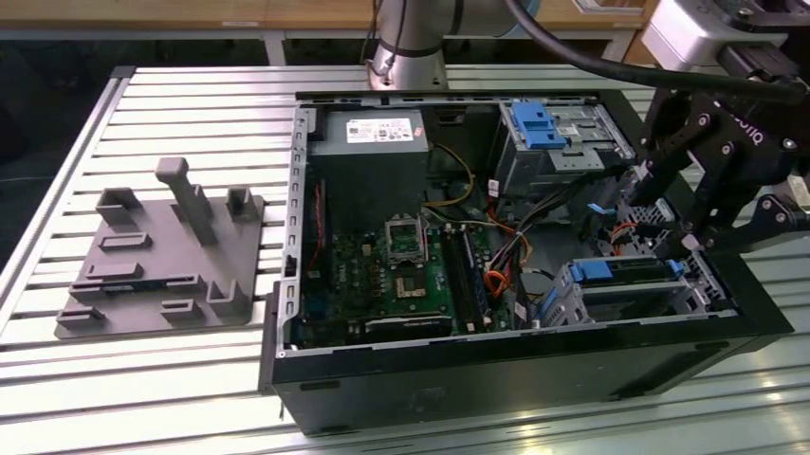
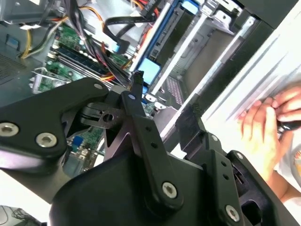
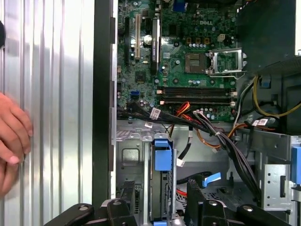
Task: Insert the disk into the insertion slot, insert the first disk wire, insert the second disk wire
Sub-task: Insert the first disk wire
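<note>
The disk (image 1: 617, 270), silver-grey in a bright blue carrier, sits inside the insertion slot (image 1: 646, 296), a perforated silver cage at the case's front corner on the exterior view's right. In the first wrist view the disk (image 3: 162, 157) stands edge-on in the cage (image 3: 129, 157). My gripper (image 1: 671, 237) hovers just above it, open, with one black finger (image 3: 126, 195) on each side of the disk and nothing held. A bundle of black wires (image 3: 221, 141) and a blue-tipped cable (image 3: 211, 178) lie loose beside the cage. The second wrist view shows the gripper (image 2: 164, 94) over the blue carrier (image 2: 149, 70).
A taller drive cage with a blue latch (image 1: 544, 128) stands at the case's back. The motherboard (image 1: 405, 265) covers part of the case floor. A grey fixture plate (image 1: 158, 256) lies on the slatted table at the exterior view's left. A person's hand (image 3: 11, 136) rests on the table beside the case.
</note>
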Available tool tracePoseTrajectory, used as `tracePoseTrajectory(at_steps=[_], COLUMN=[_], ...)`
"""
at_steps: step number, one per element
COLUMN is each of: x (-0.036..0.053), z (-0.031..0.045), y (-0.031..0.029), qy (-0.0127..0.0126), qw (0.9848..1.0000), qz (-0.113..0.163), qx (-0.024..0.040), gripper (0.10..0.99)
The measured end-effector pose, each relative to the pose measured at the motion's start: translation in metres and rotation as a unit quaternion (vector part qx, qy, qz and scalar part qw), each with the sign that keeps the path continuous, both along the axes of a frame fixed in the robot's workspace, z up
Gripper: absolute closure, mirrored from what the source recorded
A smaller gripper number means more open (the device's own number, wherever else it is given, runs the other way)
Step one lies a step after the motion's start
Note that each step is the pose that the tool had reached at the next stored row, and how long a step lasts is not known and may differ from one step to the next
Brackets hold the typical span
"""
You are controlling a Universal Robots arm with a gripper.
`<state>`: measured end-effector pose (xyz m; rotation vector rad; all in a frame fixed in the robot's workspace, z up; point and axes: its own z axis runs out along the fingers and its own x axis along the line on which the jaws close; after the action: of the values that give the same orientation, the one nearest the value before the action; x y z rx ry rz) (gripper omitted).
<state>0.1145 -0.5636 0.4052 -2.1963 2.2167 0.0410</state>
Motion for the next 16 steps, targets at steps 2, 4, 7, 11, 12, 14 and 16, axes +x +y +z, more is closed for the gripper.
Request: tracePoseTrajectory(at_steps=[2, 4, 7, 11, 12, 14, 16], x=[0.0, 0.0006, 0.0059, 0.017, 0.0198, 0.0252, 0.0278], z=[0.0001, 0.0001, -0.0003, -0.0008, -0.001, -0.0015, -0.0014], y=[0.0011, 0.0032, 0.0074, 0.0124, 0.0135, 0.0149, 0.0156], qy=[0.0003, 0.0005, 0.0008, 0.001, 0.0011, 0.0016, 0.0033], qw=[0.9998, 0.9995, 0.9994, 0.9994, 0.9994, 0.9993, 0.9989], qz=[0.0, 0.0, 0.0, 0.0, 0.0, 0.0, 0.0], qx=[-0.0176, -0.0311, -0.0357, -0.0358, -0.0358, -0.0366, -0.0467], gripper=[0.529, 0.529, 0.529, 0.529, 0.529, 0.529, 0.529])
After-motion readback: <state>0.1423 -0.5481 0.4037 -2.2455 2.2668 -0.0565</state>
